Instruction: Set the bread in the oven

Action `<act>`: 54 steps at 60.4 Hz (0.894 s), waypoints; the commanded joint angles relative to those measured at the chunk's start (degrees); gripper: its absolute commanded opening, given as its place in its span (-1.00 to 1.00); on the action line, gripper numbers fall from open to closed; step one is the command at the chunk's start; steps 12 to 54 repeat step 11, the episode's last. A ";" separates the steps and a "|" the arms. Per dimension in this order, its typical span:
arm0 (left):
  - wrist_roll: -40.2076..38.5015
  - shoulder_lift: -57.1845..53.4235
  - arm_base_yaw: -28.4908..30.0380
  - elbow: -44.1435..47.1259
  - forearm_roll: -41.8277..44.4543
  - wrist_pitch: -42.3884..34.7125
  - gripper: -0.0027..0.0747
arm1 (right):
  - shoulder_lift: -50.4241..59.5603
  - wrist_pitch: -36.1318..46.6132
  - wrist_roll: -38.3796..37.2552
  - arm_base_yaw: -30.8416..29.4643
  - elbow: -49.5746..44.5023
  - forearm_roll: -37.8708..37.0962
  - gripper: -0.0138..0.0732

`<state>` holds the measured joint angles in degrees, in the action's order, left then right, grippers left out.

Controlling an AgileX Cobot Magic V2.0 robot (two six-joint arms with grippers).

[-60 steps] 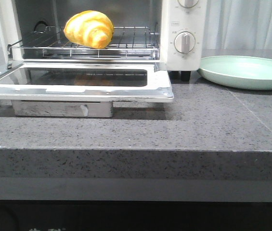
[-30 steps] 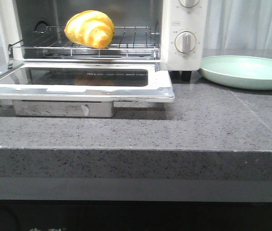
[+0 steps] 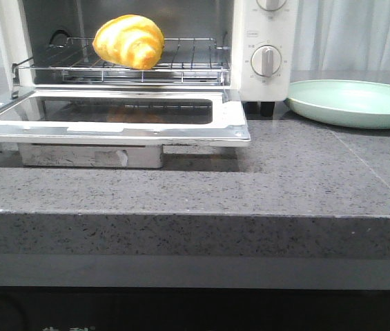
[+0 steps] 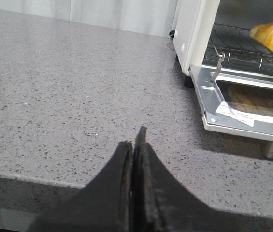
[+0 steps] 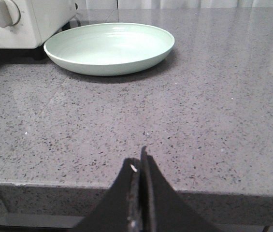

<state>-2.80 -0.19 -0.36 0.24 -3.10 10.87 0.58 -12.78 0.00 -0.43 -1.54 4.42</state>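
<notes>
1. I've got the bread (image 3: 128, 41) lying on the wire rack (image 3: 181, 58) inside the oven (image 3: 260, 48), toward the left side of the rack, nothing touching it.
2. By my read, the placing itself is done: the roll is in the cavity and no claw is on it.
3. The oven door (image 3: 112, 117) hangs fully open and flat in front of the rack. If closing it counts as part of the job, that's what remains; the task words only ask for the bread to go in.
4. My left gripper (image 4: 135, 145) is near the counter edge, well apart from the oven, fingers pressed together with nothing between them.
5. My right gripper (image 5: 141, 166) is the same: pressed together, empty, at the counter edge facing the plate.
6. The pale green plate (image 3: 353, 103) right of the oven holds nothing.
7. The rack carries only the bread.
</notes>
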 commanded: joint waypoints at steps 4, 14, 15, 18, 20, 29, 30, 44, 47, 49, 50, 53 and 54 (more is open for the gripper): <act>-0.33 -0.55 0.00 0.41 -0.59 -4.85 -0.98 | 0.57 5.13 0.63 -0.36 0.36 0.01 -0.84; -0.33 -0.55 0.00 0.41 -0.59 -4.85 -0.98 | 0.57 5.13 0.63 -0.36 0.36 0.01 -0.84; -0.33 -0.55 0.00 0.41 -0.59 -4.85 -0.98 | 0.57 5.13 0.63 -0.36 0.36 0.01 -0.84; -0.33 -0.55 0.00 0.41 -0.59 -4.85 -0.98 | 0.57 5.13 0.63 -0.36 0.36 0.01 -0.84; -0.33 -0.55 0.00 0.41 -0.59 -4.85 -0.98 | 0.57 5.13 0.63 -0.36 0.36 0.01 -0.84; -0.33 -0.55 0.00 0.41 -0.59 -4.85 -0.98 | 0.57 5.13 0.63 -0.36 0.36 0.01 -0.84; -0.33 -0.55 0.00 0.41 -0.59 -4.85 -0.98 | 0.57 5.13 0.63 -0.36 0.36 0.01 -0.84; -0.33 -0.55 0.00 0.41 -0.59 -4.85 -0.98 | 0.57 5.13 0.63 -0.36 0.36 0.01 -0.84; -0.33 -0.55 0.00 0.41 -0.59 -4.85 -0.98 | 0.57 5.13 0.63 -0.36 0.36 0.01 -0.84; -0.33 -0.55 0.00 0.41 -0.59 -4.85 -0.98 | 0.57 5.13 0.63 -0.36 0.36 0.01 -0.84; -0.33 -0.55 0.00 0.41 -0.59 -4.85 -0.98 | 0.57 5.13 0.63 -0.36 0.36 0.01 -0.84; -0.33 -0.55 0.00 0.41 -0.59 -4.85 -0.98 | 0.57 5.13 0.63 -0.36 0.36 0.01 -0.84; -0.33 -0.55 0.00 0.41 -0.59 -4.85 -0.98 | 0.57 5.13 0.63 -0.36 0.36 0.01 -0.84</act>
